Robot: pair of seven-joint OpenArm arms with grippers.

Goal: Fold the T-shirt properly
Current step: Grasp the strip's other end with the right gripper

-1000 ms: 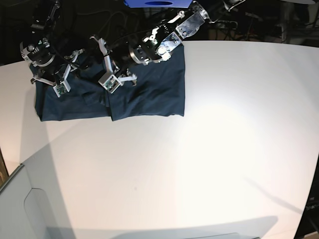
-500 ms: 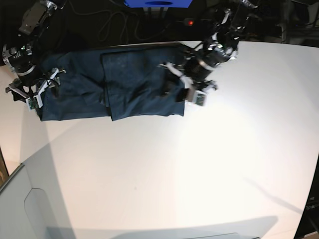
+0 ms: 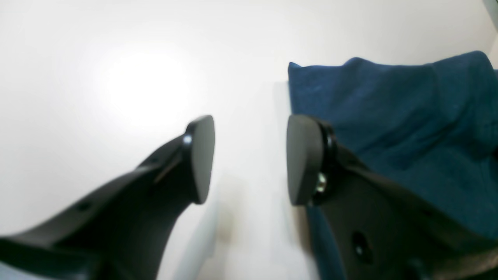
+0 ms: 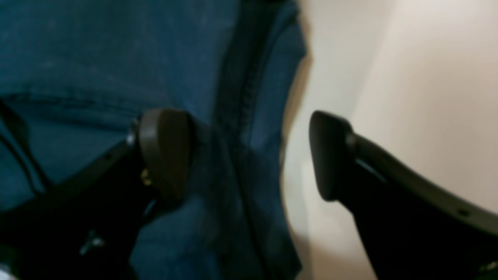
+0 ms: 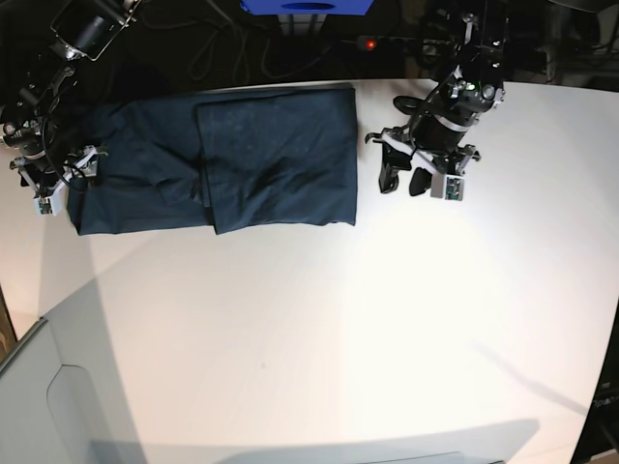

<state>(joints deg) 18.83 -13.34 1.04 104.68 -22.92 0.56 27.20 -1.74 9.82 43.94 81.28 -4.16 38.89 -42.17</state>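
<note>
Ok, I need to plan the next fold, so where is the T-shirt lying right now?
In the base view the T-shirt lies flat at the table's far left, between the right claw at its left edge and the left claw just off its right edge.

Left gripper [image 5: 404, 180]: on base view's right, jaws parted, nothing between pads, tips pointing down and toward camera; arm reaches in from top edge, wrist bent down. Right gripper [image 5: 60, 186]: at far left of base view, jaws spread wide, empty; one finger [image 4: 165, 151] over dark cloth, other over bare surface; arm comes down from upper left corner
</note>
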